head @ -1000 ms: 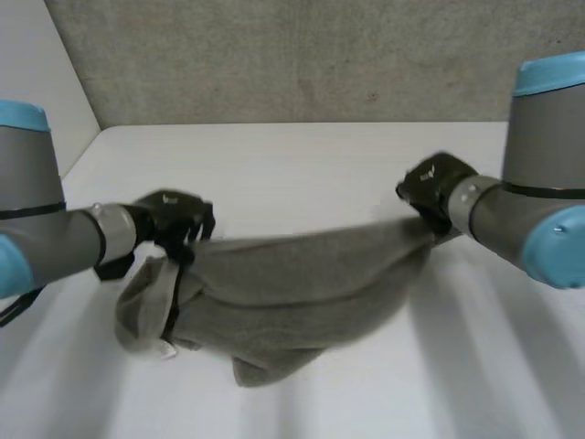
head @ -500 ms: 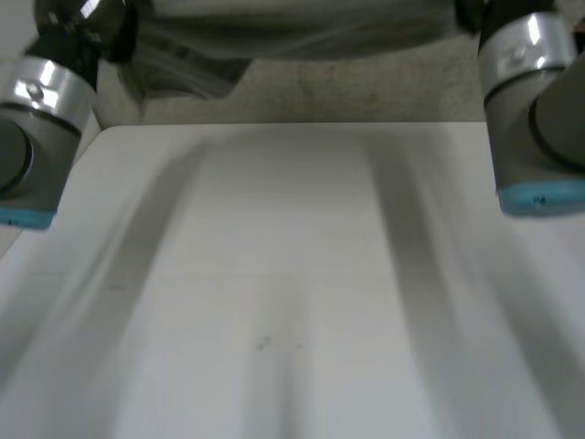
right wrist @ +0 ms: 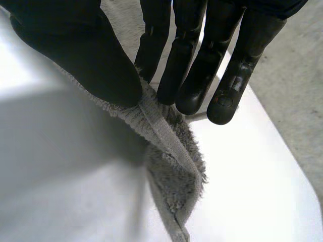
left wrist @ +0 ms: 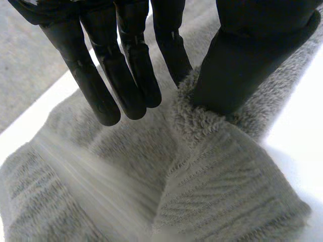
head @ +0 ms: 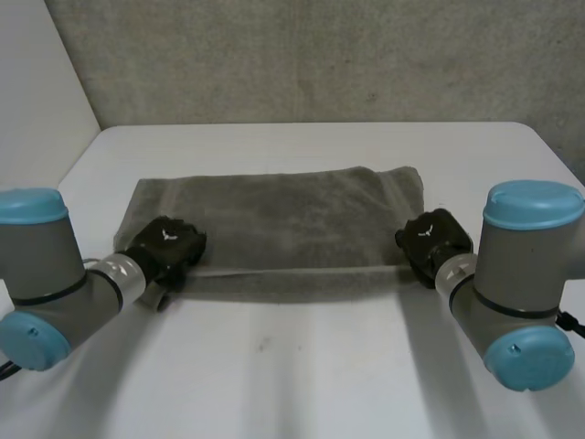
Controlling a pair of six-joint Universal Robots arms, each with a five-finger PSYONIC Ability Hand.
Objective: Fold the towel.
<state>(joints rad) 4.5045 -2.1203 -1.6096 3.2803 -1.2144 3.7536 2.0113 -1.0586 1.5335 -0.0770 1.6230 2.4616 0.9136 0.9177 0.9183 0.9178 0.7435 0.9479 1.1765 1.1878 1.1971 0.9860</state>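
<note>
A grey towel (head: 274,215) lies spread across the middle of the white table (head: 302,366), its near edge raised slightly between my two hands. My left hand (head: 166,247) is at the towel's near left corner. In the left wrist view a ridge of towel (left wrist: 202,166) rises between the thumb (left wrist: 242,55) and the straight fingers (left wrist: 128,75), which pinch it. My right hand (head: 431,240) is at the near right corner. There the thumb (right wrist: 81,55) and fingers (right wrist: 189,65) pinch the towel's hemmed edge (right wrist: 166,136), and the corner hangs below them.
A grey wall (head: 320,55) stands behind the table's far edge. Bare table stretches in front of the towel, between my two arms, and to the right of it.
The towel hung bunched between my hands, was swung up and away from the table, and now lies spread flat. Both hands have come down to its near edge.
</note>
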